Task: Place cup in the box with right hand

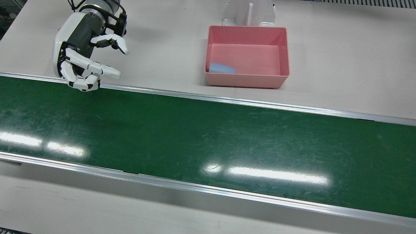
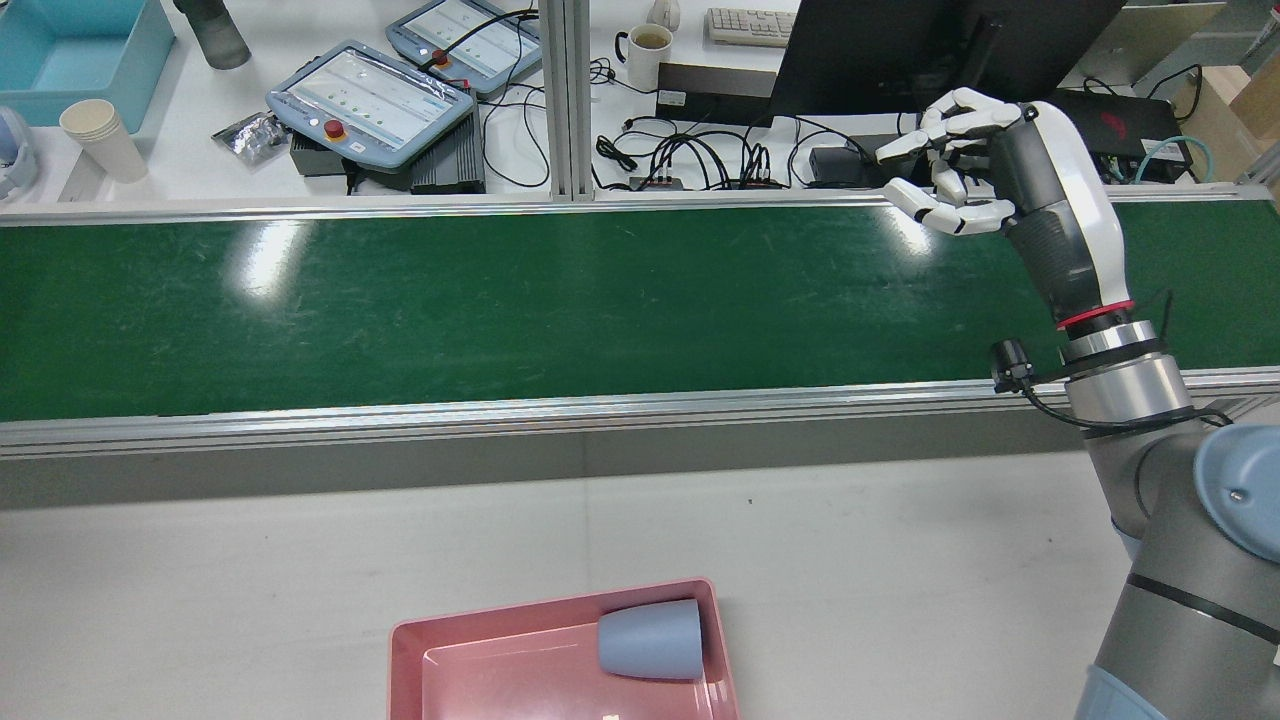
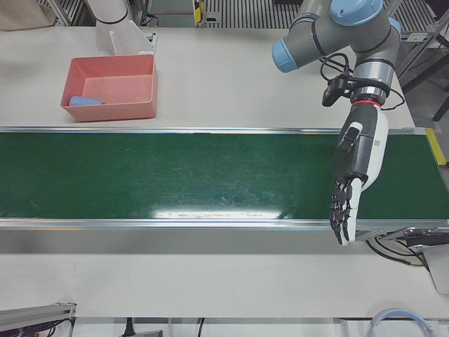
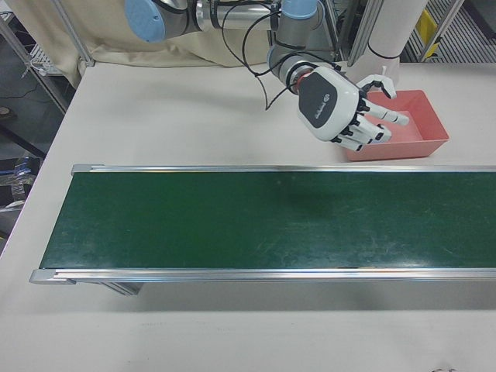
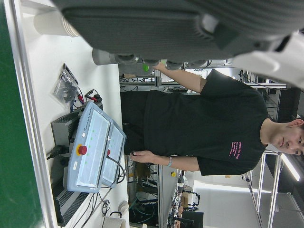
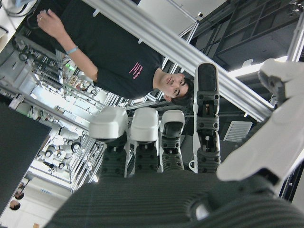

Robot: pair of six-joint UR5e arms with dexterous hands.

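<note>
A blue-grey cup [image 1: 222,68] lies on its side inside the pink box [image 1: 282,52], against the box's left wall in the front view. The rear view shows the cup [image 2: 650,640] in the box [image 2: 410,650] at the near table edge. My right hand [image 1: 86,52] hangs over the belt's rear rail, well to the left of the box, open, fingers loosely curled and holding nothing. The rear view has it [image 2: 1000,190] above the belt's far side. My left hand [image 3: 354,175] stretches out flat over the belt's other end, fingers straight, open and empty.
The green conveyor belt [image 1: 208,136] runs across the table between aluminium rails. A white pedestal [image 1: 248,13] stands just behind the box. Across the belt are teach pendants [image 2: 370,100], paper cups [image 2: 100,135], a mug [image 2: 645,50] and a person [image 5: 204,123].
</note>
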